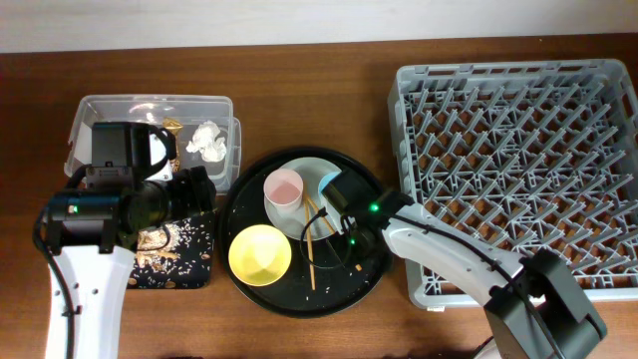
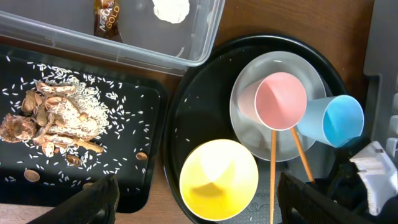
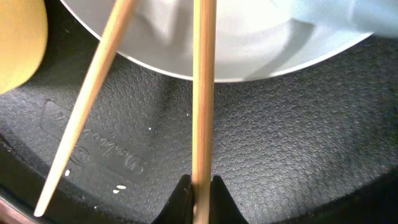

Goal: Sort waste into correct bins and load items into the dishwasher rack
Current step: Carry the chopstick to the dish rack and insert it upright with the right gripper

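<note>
Below, brown wooden table [image 1: 299, 60], pale strip [image 1: 299, 15] beyond — right claw [image 3: 200, 186] tight on one chopstick [image 3: 203, 93], left claw [image 2: 199, 205] agape.

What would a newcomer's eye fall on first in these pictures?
The large grey dishwasher rack fills the right side of the table and looks empty. Beside it, on the round black tray, the bright yellow bowl, the pink cup and the blue cup catch the eye. There, the right gripper is shut on one chopstick, which runs up onto the plate.
</note>
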{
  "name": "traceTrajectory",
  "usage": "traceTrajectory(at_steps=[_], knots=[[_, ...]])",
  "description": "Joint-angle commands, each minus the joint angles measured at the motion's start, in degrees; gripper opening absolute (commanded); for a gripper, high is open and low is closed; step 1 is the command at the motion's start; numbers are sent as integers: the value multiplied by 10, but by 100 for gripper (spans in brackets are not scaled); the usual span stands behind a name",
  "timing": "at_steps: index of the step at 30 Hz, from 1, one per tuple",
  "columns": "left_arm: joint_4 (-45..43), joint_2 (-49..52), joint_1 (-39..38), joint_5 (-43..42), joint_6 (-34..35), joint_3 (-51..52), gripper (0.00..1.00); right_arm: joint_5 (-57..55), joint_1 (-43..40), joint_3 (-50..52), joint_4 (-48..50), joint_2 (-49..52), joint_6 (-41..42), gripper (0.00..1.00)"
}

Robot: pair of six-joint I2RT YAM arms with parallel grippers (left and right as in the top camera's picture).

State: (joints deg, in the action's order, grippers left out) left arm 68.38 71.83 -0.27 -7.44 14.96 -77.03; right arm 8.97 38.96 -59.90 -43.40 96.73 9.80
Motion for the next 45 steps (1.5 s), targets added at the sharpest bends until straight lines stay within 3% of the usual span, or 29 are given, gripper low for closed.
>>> traceTrajectory(at_steps=[1,10,15,21,23,30,33,45], knots=[[3,-5,-2,6,-9,-6,81,-9,3,-37,-8,4,17,5],[3,-5,-2,6,-9,-6,80,-65,-5,-208,-136,4,30,4],[3,-5,-2,6,-9,-6,81,-66,-120,-302,-213,4,57,4],[-15,-5,-2,6,-9,28,81,-67,-301,-290,-261,4,22,4],[-19,-4,-2,6,-9,35,81,-67,-320,-280,-261,4,11,4],[-26,-4,-2,6,-9,38,81,-61,-322,-208,-197,4,9,4],[-29,-4,-2,6,-9,38,81,-60,-319,-201,-194,4,-34,4],[-30,-4,-2,6,-9,38,81,-41,-317,-146,-167,4,-36,5]])
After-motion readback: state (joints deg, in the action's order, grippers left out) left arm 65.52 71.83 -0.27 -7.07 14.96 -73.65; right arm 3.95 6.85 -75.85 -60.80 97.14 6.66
